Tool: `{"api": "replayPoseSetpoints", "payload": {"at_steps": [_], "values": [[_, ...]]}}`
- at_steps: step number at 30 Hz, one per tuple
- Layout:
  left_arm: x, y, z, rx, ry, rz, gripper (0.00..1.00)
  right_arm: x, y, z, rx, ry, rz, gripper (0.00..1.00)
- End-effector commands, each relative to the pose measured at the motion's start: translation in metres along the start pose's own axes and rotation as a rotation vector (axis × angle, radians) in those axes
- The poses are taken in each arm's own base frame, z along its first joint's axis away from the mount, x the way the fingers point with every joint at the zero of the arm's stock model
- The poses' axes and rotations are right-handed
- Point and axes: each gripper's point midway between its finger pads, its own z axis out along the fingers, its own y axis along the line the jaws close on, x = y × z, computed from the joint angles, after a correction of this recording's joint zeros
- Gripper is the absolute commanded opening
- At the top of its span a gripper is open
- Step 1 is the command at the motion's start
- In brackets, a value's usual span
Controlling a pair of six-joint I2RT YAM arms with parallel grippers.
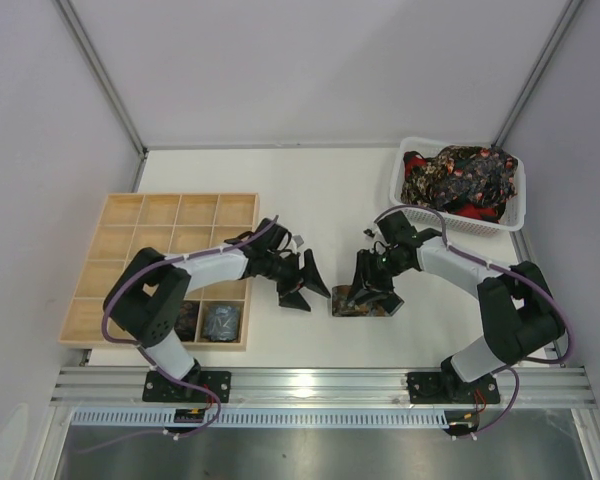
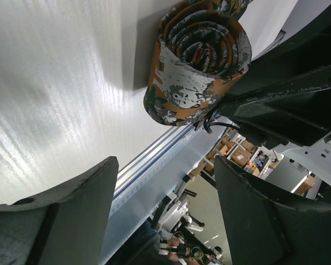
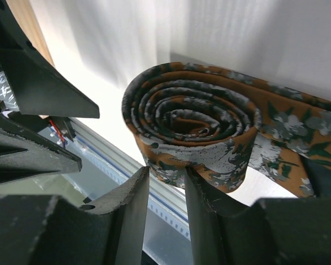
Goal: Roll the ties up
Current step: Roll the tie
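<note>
Left gripper (image 2: 165, 212) first: in its wrist view the fingers (image 2: 66, 215) fill the foreground, spread wide with nothing between them, so it is released. Beyond the tips, off toward the right-hand finger and clear of both, the roll (image 2: 198, 66) stands on the table (image 2: 55, 88). The table's edge (image 2: 151, 152) runs close by the roll, closer than I'd like.

Right wrist view: right gripper (image 3: 165, 199) has its fingers nearly together, and I read them as part open at the roll's near side, not nipping it yet. The spiral sits just past the tips, and a loose tail (image 3: 309, 127) trails off beyond the right-hand finger.

From the top, the roll lies between the two grippers, touching the right one and just beside the left. Tray (image 1: 180, 196), with two coils (image 1: 220, 320) in its near cells, lies outboard of the left fingers. Basket (image 1: 408, 190) of unrolled ties (image 1: 460, 175) sits well beyond the right fingers.

I judge this a handover. I'd close the right pinch firm so the wraps don't spring, bring the left fingers around the whole roll with the tail trapped under, clench, then release the right. Open room lies away from the edge, so I'd work that way
</note>
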Motion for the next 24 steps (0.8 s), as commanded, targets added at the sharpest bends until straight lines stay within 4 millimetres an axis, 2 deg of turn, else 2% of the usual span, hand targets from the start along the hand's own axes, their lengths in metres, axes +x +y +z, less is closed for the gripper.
{"api": "replayPoseSetpoints", "payload": {"at_steps": [1, 14, 19, 24], "values": [[-0.010, -0.021, -0.001, 0.065, 0.010, 0.057, 0.77, -0.006, -0.011, -0.003, 0.036, -0.037, -0.033, 0.38], [-0.037, -0.043, 0.013, 0.094, -0.024, 0.235, 0.80, -0.014, -0.026, -0.009, 0.063, -0.076, -0.015, 0.38], [-0.030, -0.037, 0.026, 0.085, -0.008, 0.242, 0.80, -0.014, -0.035, -0.010, 0.078, -0.077, 0.003, 0.38], [-0.027, -0.038, 0.034, 0.077, -0.004, 0.245, 0.80, -0.020, -0.039, -0.019, 0.076, -0.102, 0.014, 0.38]]}}
